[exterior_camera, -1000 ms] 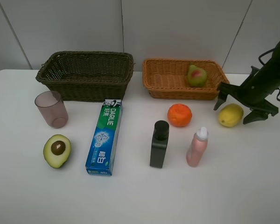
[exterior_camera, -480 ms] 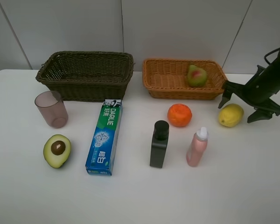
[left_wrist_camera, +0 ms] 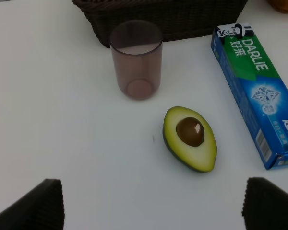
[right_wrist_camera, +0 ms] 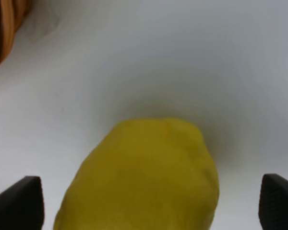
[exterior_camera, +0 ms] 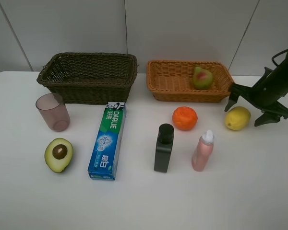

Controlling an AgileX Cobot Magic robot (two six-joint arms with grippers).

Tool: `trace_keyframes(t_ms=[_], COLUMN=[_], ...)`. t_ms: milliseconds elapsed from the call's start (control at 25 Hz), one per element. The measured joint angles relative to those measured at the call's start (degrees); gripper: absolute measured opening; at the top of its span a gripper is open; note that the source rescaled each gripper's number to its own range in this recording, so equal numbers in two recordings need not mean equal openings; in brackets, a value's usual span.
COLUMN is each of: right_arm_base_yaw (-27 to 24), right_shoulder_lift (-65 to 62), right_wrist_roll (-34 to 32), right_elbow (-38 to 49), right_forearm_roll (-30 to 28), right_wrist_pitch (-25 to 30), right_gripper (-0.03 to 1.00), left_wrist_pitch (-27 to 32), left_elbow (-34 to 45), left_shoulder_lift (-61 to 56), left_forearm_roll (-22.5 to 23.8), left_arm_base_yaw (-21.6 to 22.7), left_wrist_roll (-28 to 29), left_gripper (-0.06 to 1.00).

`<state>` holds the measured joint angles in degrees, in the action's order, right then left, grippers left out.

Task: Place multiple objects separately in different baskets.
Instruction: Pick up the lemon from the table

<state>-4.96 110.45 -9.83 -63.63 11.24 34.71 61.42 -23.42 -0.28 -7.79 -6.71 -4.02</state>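
The lemon [exterior_camera: 237, 118] lies on the white table right of the orange [exterior_camera: 185, 118]. My right gripper [exterior_camera: 244, 112] is open, its fingers on either side of the lemon [right_wrist_camera: 144, 177]. The red-green pear [exterior_camera: 202, 78] lies in the light orange-tan basket [exterior_camera: 169, 81]. The dark olive-brown basket [exterior_camera: 89, 76] holds nothing I can see. The mauve cup [exterior_camera: 53, 112], halved avocado [exterior_camera: 59, 154], toothpaste box [exterior_camera: 107, 140], black bottle [exterior_camera: 163, 148] and pink bottle [exterior_camera: 202, 151] stand on the table. My left gripper [left_wrist_camera: 151, 206] is open, facing the avocado [left_wrist_camera: 190, 138] and cup [left_wrist_camera: 136, 58].
The table's far edge meets a grey panelled wall behind both baskets. The tan basket's right end [exterior_camera: 229, 82] is close to my right gripper's upper finger [exterior_camera: 232, 98]. Its wicker corner [right_wrist_camera: 5, 24] shows in the right wrist view.
My right gripper moved right and slightly up around the lemon one second ago, then held still. Nothing else moved.
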Motion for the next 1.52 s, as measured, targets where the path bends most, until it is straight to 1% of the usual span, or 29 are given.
trace_keyframes(t_ms=[680, 920, 1040, 1120, 1360, 1440, 1480, 1520], right_arm_base_yaw=[0.0, 0.0, 0.0, 0.0, 0.0, 0.0, 0.0, 0.0], right_shoulder_lift=[2.92, 2.92, 2.92, 2.92, 2.92, 2.92, 2.92, 2.92], right_wrist_roll=[0.18, 0.19, 0.24, 0.24, 0.24, 0.24, 0.24, 0.24], right_elbow=[0.0, 0.0, 0.0, 0.0, 0.0, 0.0, 0.0, 0.0], right_forearm_roll=[-0.18, -5.61, -7.37, -8.6, -8.53, -7.17, -6.16, -5.31], right_wrist_pitch=[-0.2, -1.22, -2.58, -2.52, -2.53, -2.53, -2.53, -2.53], right_gripper=[0.91, 0.91, 0.91, 0.91, 0.91, 0.85, 0.81, 0.73], left_wrist_pitch=[0.0, 0.0, 0.0, 0.0, 0.0, 0.0, 0.0, 0.0], left_elbow=[0.0, 0.0, 0.0, 0.0, 0.0, 0.0, 0.0, 0.0], left_shoulder_lift=[0.0, 0.0, 0.0, 0.0, 0.0, 0.0, 0.0, 0.0], left_forearm_roll=[0.0, 0.0, 0.0, 0.0, 0.0, 0.0, 0.0, 0.0], left_arm_base_yaw=[0.0, 0.0, 0.0, 0.0, 0.0, 0.0, 0.0, 0.0], left_wrist_roll=[0.0, 0.0, 0.0, 0.0, 0.0, 0.0, 0.0, 0.0], left_gripper=[0.98, 0.98, 0.98, 0.98, 0.98, 0.98, 0.98, 0.98])
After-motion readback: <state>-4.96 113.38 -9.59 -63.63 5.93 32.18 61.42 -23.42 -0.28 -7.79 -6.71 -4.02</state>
